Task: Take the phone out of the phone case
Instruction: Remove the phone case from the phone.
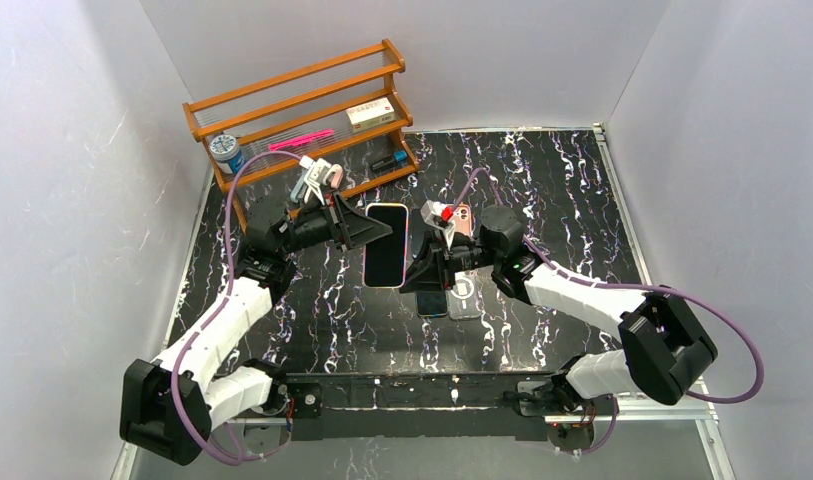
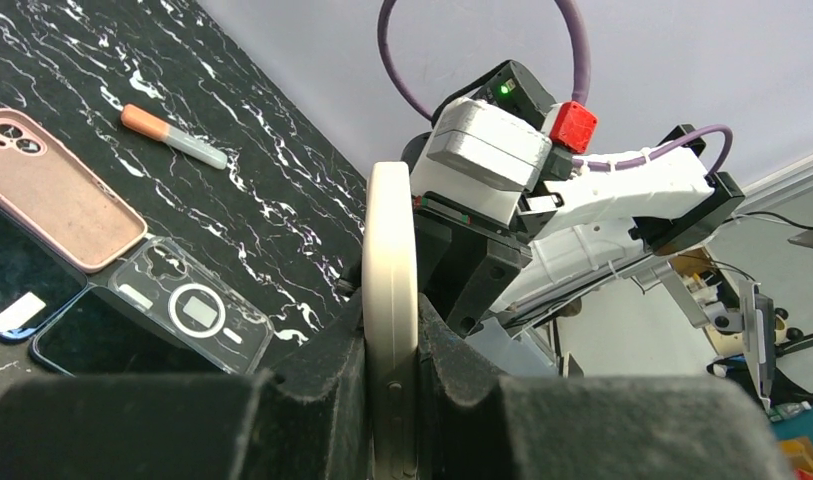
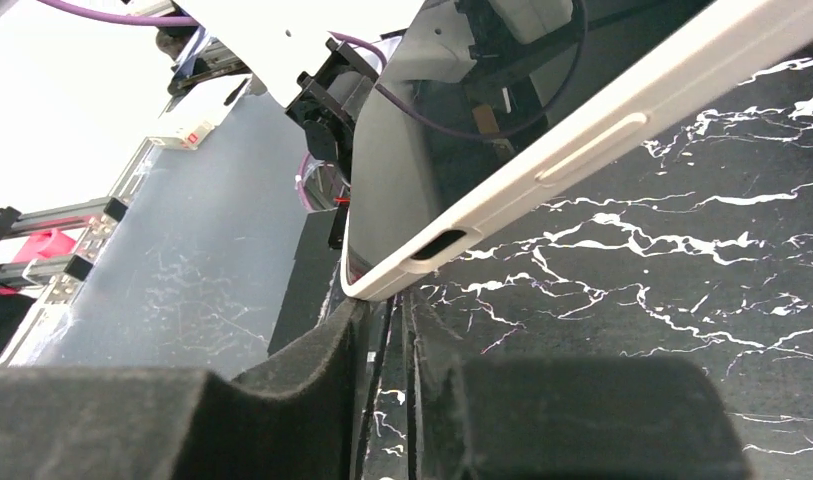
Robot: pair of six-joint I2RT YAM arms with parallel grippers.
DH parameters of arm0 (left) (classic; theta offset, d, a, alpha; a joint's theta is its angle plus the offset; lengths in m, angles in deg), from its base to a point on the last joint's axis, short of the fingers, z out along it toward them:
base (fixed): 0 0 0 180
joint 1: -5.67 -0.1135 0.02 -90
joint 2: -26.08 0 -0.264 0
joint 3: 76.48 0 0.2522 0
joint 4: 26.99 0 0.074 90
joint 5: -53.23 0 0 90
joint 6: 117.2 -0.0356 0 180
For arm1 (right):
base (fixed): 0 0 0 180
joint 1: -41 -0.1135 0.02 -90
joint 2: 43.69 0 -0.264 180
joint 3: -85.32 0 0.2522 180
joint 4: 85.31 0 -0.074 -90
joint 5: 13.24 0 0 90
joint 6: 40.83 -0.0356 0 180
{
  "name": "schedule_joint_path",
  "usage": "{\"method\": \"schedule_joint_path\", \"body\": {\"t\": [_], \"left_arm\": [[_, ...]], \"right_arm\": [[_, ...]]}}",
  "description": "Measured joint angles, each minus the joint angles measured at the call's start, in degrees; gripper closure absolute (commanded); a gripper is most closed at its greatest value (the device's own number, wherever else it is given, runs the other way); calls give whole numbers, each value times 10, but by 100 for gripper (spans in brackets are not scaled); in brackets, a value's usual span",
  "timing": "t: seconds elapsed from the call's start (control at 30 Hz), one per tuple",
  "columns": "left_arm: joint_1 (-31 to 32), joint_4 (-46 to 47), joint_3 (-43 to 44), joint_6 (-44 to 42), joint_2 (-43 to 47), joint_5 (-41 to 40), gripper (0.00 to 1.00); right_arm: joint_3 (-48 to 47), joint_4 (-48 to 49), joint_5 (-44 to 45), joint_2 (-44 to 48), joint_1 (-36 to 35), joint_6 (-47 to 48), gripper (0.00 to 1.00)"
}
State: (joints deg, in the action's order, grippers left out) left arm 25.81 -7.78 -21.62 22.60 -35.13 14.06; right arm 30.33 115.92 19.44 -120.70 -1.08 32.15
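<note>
Phone (image 1: 386, 245) in cream case (image 2: 390, 300): raised over the table (image 1: 542, 170) centre, its edge clamped in the left gripper (image 2: 390, 345) jaws. Right gripper (image 3: 390, 330) jaws nearly together beneath its corner; contact unclear, case mostly cut off.

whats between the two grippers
The cased phone: in the top view it spans the gap, the left gripper on its left edge and the right gripper at its near right corner.

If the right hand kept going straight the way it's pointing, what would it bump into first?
The cream-cased phone that the left hand holds up. One corner sits right at the fingertips of the right hand and may even be touching them.
</note>
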Motion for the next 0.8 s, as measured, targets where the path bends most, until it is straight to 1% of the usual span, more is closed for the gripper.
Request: {"method": "schedule_joint_path", "body": {"t": [0.13, 0.23, 0.33, 0.47, 0.8], "left_arm": [[2, 1, 0, -4, 10, -4, 100], [3, 4, 0, -7, 16, -6, 100], [3, 8, 0, -12, 19, -9, 100], [3, 9, -2, -14, 19, -14, 100], [10, 13, -2, 0, 19, -23, 100]], "right_arm": [[-2, 15, -2, -2, 0, -16, 60], [-2, 29, -2, -3, 0, -34, 57], [-1, 48, -3, -3, 0, -54, 56], [-1, 81, -3, -3, 0, -75, 57], [-1, 89, -9, -7, 3, -84, 69]]}}
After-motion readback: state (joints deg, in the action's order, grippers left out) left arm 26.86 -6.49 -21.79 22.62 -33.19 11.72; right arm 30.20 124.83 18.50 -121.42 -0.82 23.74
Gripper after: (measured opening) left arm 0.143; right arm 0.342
